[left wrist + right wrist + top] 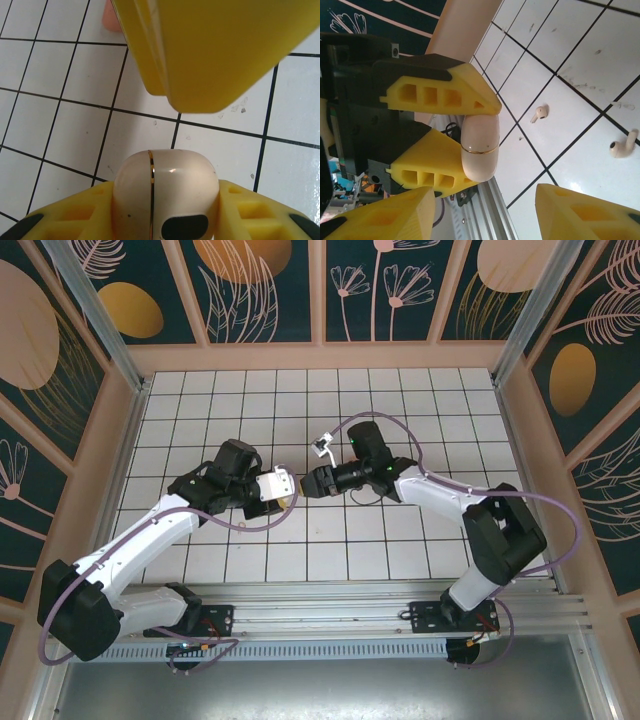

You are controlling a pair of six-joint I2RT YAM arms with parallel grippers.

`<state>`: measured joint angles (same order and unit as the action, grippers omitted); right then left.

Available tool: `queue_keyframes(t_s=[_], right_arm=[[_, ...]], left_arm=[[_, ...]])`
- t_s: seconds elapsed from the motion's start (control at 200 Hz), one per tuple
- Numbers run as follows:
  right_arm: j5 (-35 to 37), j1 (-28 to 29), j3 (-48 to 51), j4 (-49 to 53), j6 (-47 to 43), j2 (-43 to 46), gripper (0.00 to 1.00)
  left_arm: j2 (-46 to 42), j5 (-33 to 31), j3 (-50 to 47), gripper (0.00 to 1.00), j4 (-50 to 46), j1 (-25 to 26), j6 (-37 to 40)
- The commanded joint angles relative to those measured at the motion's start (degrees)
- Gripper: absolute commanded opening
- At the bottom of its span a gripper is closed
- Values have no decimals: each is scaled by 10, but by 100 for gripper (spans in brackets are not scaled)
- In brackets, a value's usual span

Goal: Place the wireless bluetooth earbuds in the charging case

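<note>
We see the left gripper (481, 142) clamped on the cream charging case (165, 190), its yellow fingers pressing the two flanks so that the rounded top and the gold seam stay exposed. The lid looks shut, so we judge this hold is meant to steady the case while the other arm works the lid open. The right gripper (486, 192) faces the case at close range with its jaws apart and nothing between them. One of its fingers (215, 50) hangs just over the case.

Two cream-beige earbuds (538, 113) (622, 146) lie loose on the tiled floor (580, 60), well apart from each other and from the case. A coral-pink shape (111, 20) at the frame edge is probably not another bud, though it is too cropped for us to be sure. No earbud is in the case yet.
</note>
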<state>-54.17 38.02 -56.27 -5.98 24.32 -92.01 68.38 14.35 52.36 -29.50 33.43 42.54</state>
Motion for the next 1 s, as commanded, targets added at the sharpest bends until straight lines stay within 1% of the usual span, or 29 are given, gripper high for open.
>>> queue_keyframes(t_s=[0.0,0.22,0.651,0.846,0.926,0.991], right_arm=[[-26,14,-25,-7,-4,-13,56],[-31,23,-39,-13,0,-30,54],[-47,28,-47,-51,30,-54,48],[-51,35,-52,-62,39,-63,42],[-53,34,-52,-67,41,-64,37],[-54,35,-52,-68,40,-61,34]], left_arm=[[-8,21,6,23,12,1,17],[-14,27,4,23,15,2,24],[-27,35,2,24,29,7,31],[-31,35,2,24,32,9,34],[-29,35,4,26,31,9,34],[-29,32,5,27,30,9,34]])
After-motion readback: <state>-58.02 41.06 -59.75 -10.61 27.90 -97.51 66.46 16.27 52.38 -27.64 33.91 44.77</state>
